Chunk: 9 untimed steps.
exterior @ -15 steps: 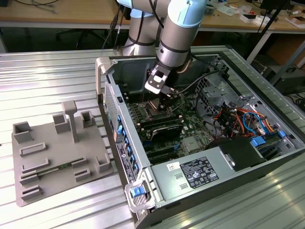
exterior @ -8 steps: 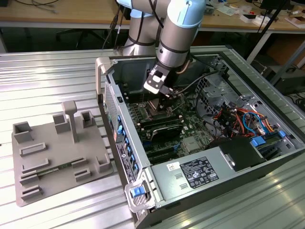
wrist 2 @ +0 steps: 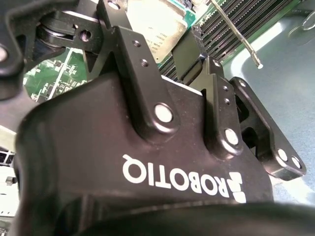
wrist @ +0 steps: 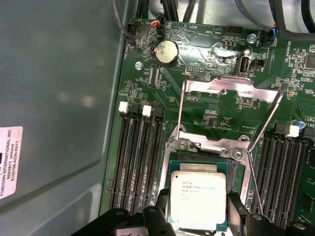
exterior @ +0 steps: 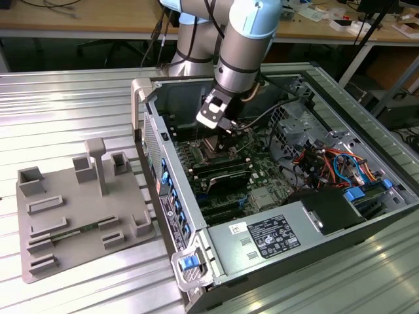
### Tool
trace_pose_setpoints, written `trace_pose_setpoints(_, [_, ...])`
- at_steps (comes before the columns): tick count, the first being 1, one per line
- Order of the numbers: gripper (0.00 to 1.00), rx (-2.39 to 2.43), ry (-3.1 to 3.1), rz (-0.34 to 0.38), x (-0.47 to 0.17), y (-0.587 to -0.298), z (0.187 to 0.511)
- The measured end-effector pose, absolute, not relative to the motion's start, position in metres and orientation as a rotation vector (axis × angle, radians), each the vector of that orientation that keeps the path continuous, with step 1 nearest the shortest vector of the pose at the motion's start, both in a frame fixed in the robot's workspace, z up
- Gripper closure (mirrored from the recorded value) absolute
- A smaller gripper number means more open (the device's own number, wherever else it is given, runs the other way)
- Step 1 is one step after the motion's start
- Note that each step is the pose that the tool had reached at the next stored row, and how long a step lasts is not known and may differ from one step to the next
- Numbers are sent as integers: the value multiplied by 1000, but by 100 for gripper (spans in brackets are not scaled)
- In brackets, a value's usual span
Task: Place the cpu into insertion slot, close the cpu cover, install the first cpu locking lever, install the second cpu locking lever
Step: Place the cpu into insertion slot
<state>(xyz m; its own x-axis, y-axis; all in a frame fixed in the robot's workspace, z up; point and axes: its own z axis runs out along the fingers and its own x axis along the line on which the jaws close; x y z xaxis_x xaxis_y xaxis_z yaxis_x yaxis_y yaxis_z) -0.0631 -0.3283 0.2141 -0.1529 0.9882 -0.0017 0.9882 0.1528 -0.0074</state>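
Silver-grey metal tops the cpu point(wrist: 199, 194), which sits between the two black fingers point(wrist: 161, 215) of the hand point(wrist: 199, 207) in the first wrist view; the hand is narrowed onto the chip, with a finger against each of two opposite edges. The cpu lies directly over the insertion slot point(wrist: 199, 166), whose dark socket shows as a strip past the chip's edge; whether the chip is fully seated I cannot tell. The cpu cover point(wrist: 229, 88) stands open on its hinge, a silver frame with the green board point(wrist: 206, 118) visible through its cut-out centre; a thin wire locking lever point(wrist: 254, 182) runs at a slant just beside the slot. Long black memory slots point(wrist: 138, 157) flank the socket on two sides; a round coin cell point(wrist: 166, 51) sits on the board beyond the cover.

In the second wrist view the pale top of the chip shows between the black finger links, with a thin metal rod crossing the memory slots near it.

In the exterior view the arm point(exterior: 243, 39) reaches down into the open computer case point(exterior: 167, 163), which lies on its side on the ribbed metal bench point(exterior: 65, 104); a grey plastic fixture point(exterior: 72, 209) rests on the bench to the exterior view's left of the case, near it.
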Motion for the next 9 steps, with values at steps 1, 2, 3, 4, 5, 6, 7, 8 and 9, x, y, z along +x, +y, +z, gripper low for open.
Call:
trace_pose_setpoints(1, [45,-2049,-2377,10,-63,-328,214])
trace_pose_setpoints(2, [45,-2052,-2374,10,-64,-328,214])
trace_pose_setpoints(3, [45,-2055,-2372,11,-64,-328,213])
trace_pose_setpoints(4, [45,-2061,-2366,10,-64,-328,213])
trace_pose_setpoints(5, [45,-2067,-2361,10,-64,-328,213])
trace_pose_setpoints(6, [45,-2073,-2355,10,-65,-328,212])
trace_pose_setpoints(7, [45,-2086,-2344,10,-65,-328,212])
trace_pose_setpoints(8, [45,-2093,-2338,10,-65,-328,211])
trace_pose_setpoints(9, [45,-2102,-2330,10,-65,-328,211])
